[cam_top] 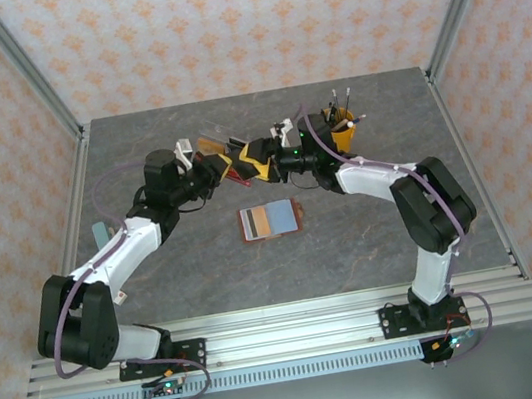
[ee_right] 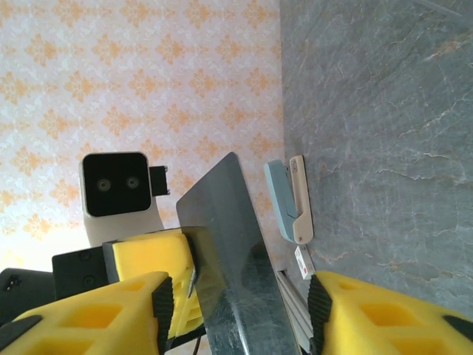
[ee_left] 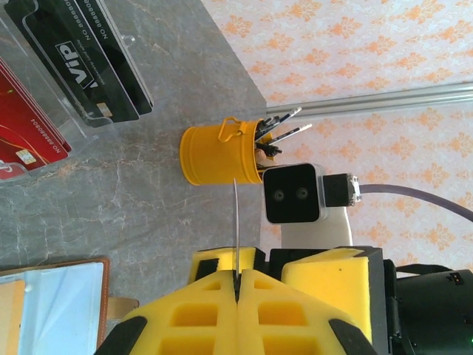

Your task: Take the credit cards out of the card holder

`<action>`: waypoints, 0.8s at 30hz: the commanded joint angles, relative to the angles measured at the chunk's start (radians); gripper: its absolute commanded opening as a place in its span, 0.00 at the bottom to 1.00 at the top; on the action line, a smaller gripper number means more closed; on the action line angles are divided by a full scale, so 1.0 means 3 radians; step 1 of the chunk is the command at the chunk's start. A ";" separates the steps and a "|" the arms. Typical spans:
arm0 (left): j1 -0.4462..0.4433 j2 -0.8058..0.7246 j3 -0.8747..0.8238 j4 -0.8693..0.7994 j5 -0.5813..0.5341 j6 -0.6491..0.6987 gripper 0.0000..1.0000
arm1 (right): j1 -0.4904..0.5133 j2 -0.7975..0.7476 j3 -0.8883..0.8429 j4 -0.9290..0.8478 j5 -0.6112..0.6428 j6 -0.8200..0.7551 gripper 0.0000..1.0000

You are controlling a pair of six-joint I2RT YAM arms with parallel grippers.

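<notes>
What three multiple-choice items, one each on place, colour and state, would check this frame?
1. Where is the card holder?
A. lying open on the table
B. held up in the air
C. on the floor
2. What colour is the pen cup?
A. blue
B. yellow
C. white
3. How is the left gripper?
A. wide open
B. shut on nothing
C. shut on a card

Key: 1 A, the top view shows it spread flat on the grey surface. 2 B, the left wrist view shows its yellow wall. 3 C, that view shows it pinching the thin card edge-on.
</notes>
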 commanded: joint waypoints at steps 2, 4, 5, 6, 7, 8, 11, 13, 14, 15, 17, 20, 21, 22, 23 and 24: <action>0.0043 -0.0021 -0.0023 0.0077 0.0014 -0.0041 0.00 | 0.0010 -0.0030 -0.0042 0.0250 -0.0032 0.0095 0.45; 0.0054 -0.0028 -0.0020 0.0063 -0.0018 -0.0038 0.00 | 0.0010 -0.0035 -0.0065 0.0266 -0.0022 0.0137 0.43; 0.0059 -0.0021 -0.0014 0.0051 -0.0023 -0.0034 0.00 | 0.0010 -0.0040 -0.0079 0.0287 -0.0026 0.0165 0.42; 0.0067 -0.0019 -0.0006 0.0042 -0.0032 -0.0033 0.00 | 0.0009 -0.0053 -0.0097 0.0303 -0.0026 0.0184 0.41; 0.0066 -0.0014 -0.0005 0.0042 -0.0033 -0.0033 0.00 | 0.0010 -0.0069 -0.0111 0.0295 -0.0027 0.0185 0.41; 0.0080 -0.0013 -0.0009 0.0033 -0.0041 -0.0029 0.00 | 0.0010 -0.0084 -0.0125 0.0281 -0.0027 0.0182 0.40; 0.0091 -0.0002 -0.0019 0.0023 -0.0054 -0.0023 0.00 | 0.0010 -0.0138 -0.0191 0.0248 0.0006 0.0168 0.38; 0.0096 -0.0003 -0.0028 0.0025 -0.0050 -0.0023 0.00 | 0.0004 -0.0161 -0.0230 0.0222 0.0054 0.0166 0.32; 0.0095 0.0000 -0.0030 0.0027 -0.0037 -0.0019 0.00 | 0.0004 -0.0168 -0.0236 0.0212 0.0067 0.0166 0.29; 0.0095 0.0002 -0.0026 0.0018 -0.0017 -0.0023 0.00 | 0.0004 -0.0173 -0.0237 0.0206 0.0084 0.0172 0.26; 0.0093 0.0002 -0.0022 -0.0013 0.0001 -0.0013 0.00 | 0.0004 -0.0172 -0.0215 0.0185 0.0103 0.0160 0.20; 0.0097 -0.0030 -0.0014 -0.0117 -0.0003 0.0037 0.00 | 0.0004 -0.0168 -0.0168 0.0092 0.0129 0.0090 0.13; 0.0096 -0.0041 -0.0014 -0.0159 -0.0007 0.0054 0.00 | 0.0004 -0.0168 -0.0161 0.0067 0.0136 0.0066 0.11; 0.0098 -0.0049 -0.0004 -0.0221 -0.0022 0.0084 0.00 | 0.0004 -0.0172 -0.0155 0.0053 0.0142 0.0047 0.09; 0.0097 -0.0063 0.0016 -0.0319 -0.0046 0.0124 0.00 | 0.0004 -0.0173 -0.0153 0.0045 0.0142 0.0024 0.07; 0.0094 -0.0073 0.0049 -0.0462 -0.0087 0.0187 0.04 | 0.0004 -0.0178 -0.0150 0.0016 0.0146 -0.0017 0.05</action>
